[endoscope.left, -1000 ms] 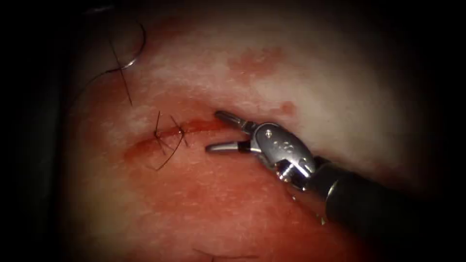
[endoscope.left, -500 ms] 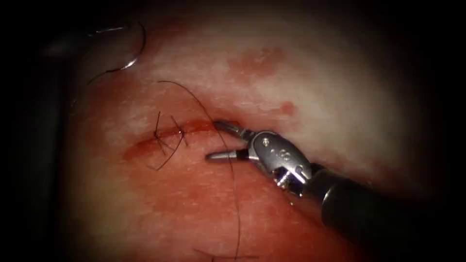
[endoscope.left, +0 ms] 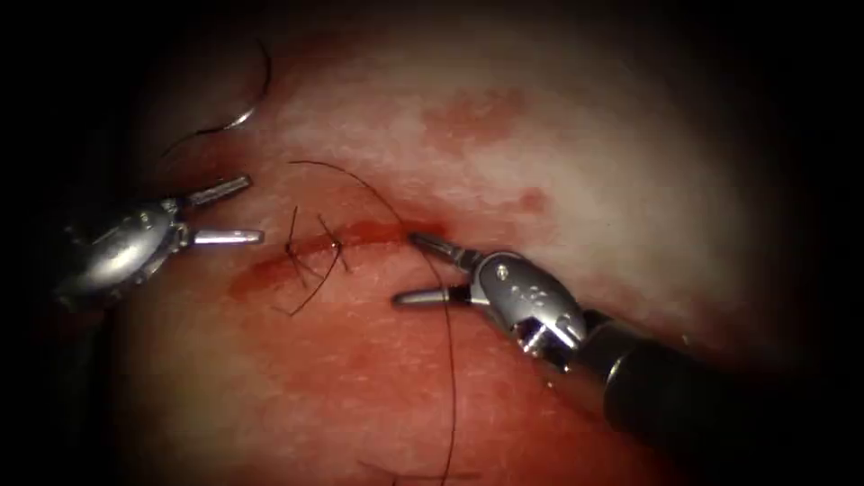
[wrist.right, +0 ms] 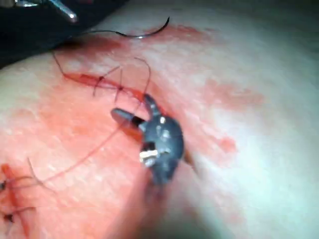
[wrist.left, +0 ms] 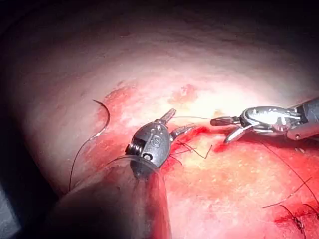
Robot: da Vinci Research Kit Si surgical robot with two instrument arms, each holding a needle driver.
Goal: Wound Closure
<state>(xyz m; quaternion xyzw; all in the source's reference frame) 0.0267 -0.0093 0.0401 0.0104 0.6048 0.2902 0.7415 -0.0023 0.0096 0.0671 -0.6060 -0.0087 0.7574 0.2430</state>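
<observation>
Two silver wristed grippers [endoscope.left: 416, 268] [endoscope.left: 236, 211] on dark, glossy shafts [endoscope.left: 684, 400].

Darkness rings the lit field on every side, deepest from 7 to 11 o'clock; light pools brightest toward 2 o'clock.

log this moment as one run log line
left tool: open, holds nothing | right tool: open, holds nothing | needle: lying free on tissue | thread: loose across cut

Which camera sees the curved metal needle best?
The left wrist view: the curved metal needle lies free on the pale tissue, its whole arc showing, apart from both open tools. The endoscope view shows it dim near the edge; the right wrist view shows it far off.
</observation>
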